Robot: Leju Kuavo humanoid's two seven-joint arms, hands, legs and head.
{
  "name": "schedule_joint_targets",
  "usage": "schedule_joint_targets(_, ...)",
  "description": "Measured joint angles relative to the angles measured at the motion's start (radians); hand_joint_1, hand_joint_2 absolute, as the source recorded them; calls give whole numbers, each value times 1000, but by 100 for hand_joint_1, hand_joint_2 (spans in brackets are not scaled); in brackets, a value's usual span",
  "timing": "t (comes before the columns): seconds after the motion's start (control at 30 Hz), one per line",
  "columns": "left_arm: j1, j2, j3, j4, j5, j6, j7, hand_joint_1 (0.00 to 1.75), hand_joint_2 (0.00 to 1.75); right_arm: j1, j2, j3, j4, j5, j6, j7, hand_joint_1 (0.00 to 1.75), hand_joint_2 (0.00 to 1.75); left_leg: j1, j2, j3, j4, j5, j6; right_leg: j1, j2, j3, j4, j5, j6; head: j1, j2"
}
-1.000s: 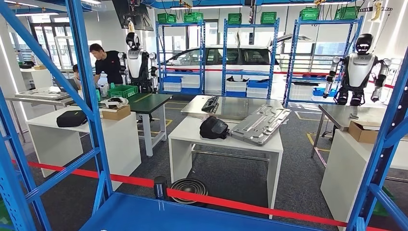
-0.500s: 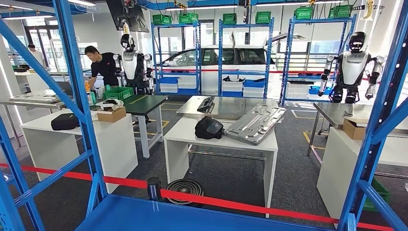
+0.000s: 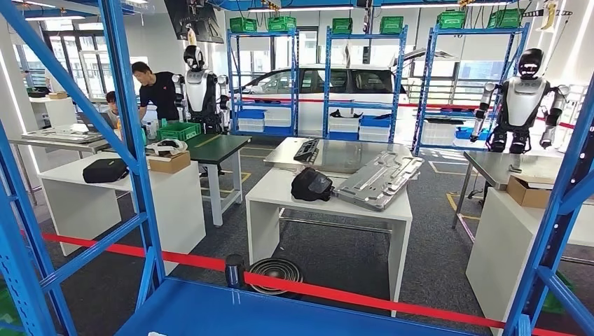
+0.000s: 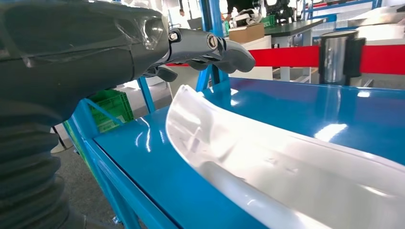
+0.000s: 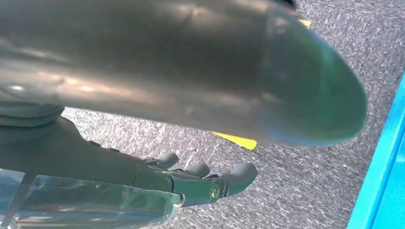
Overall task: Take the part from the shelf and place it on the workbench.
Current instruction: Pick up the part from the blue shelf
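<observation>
Part [image 4: 286, 162] on shelf [image 4: 157, 162], ungrasped; left hand [image 4: 191, 47] above, right hand [image 5: 191, 183] hanging, fingers empty; desk [image 3: 329, 199] placement pending

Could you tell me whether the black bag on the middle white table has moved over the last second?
No. The black bag lies at the same spot beside the metal panel on the table; only the camera swayed.

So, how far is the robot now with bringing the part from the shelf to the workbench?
Nothing looks done yet. The silvery curved part lies on the blue shelf. The left hand hovers above the part's near end, fingers apart, holding nothing. The right hand hangs over grey carpet, also holding nothing. Left to do: grip the part, lift it and carry it to the white workbench beyond the red barrier tape.
</observation>
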Motion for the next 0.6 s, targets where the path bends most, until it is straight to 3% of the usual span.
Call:
schedule_joint_targets(0.07, -6, -3, -1, 8, 0, 0, 0, 0, 175, -3, -1, 0, 2, 0, -1, 2, 0, 0, -3, 0, -3, 8, -5, -10, 1, 0, 48, -94, 29, -5, 0, 0)
schedule_joint_targets(0.17, -15, -8, -5, 22, 0, -1, 0, 0, 175, -4, -2, 0, 6, 1, -2, 5, 0, 0, -3, 0, -6, 11, -6, -25, 4, 2, 53, -105, 35, -24, -2, 0)
schedule_joint_targets(0.23, -19, -9, -9, 31, 0, -1, -1, 0, 175, -5, -2, 0, 9, 1, -2, 5, 0, 0, 1, 0, -21, 41, -29, -35, 0, 3, 54, -106, 38, -35, -3, 0)
schedule_joint_targets(0.27, -23, -9, -10, 37, 0, -1, -2, 0, 175, -5, -2, 1, 11, 1, -3, 5, 0, 0, 2, 1, -42, 85, -55, -39, -1, 3, 54, -107, 39, -40, -5, 0)
schedule_joint_targets(0.33, -28, -9, -12, 54, 0, -1, -2, 0, 175, -5, -3, 1, 15, 1, -5, 5, 0, 0, 3, 1, -106, 223, -118, -45, 1, 3, 53, -107, 39, -45, -6, 0)
schedule_joint_targets(0.4, -29, -9, -13, 73, 1, -2, -2, 0, 175, -5, -3, 1, 20, 1, -6, 6, 0, 0, 3, 1, -149, 311, -140, -46, 4, 3, 53, -106, 39, -47, -7, 0)
schedule_joint_targets(0.43, -30, -9, -13, 82, 1, -2, -3, 0, 175, -5, -3, 1, 22, 1, -8, 6, 0, 0, 3, 1, -143, 296, -122, -43, 6, 4, 54, -106, 38, -47, -7, 0)
schedule_joint_targets(0.47, -33, -9, -13, 90, 1, -2, -3, 0, 175, -6, -4, 1, 25, 1, -9, 6, 0, 0, 2, 1, -119, 244, -90, -38, 8, 5, 55, -106, 38, -47, -8, 0)
schedule_joint_targets(0.53, -43, -7, -12, 104, 2, -1, -3, 0, 175, -7, -3, 2, 32, 1, -13, 6, 0, 0, -3, 1, -48, 101, -31, -23, 13, 6, 56, -106, 38, -46, -8, 0)
schedule_joint_targets(0.6, -52, -5, -11, 113, 4, 0, -3, 0, 175, -8, -3, 5, 37, 1, -15, 5, 0, 0, -9, 2, -9, 26, -14, -13, 17, 6, 52, -106, 39, -42, -8, 0)
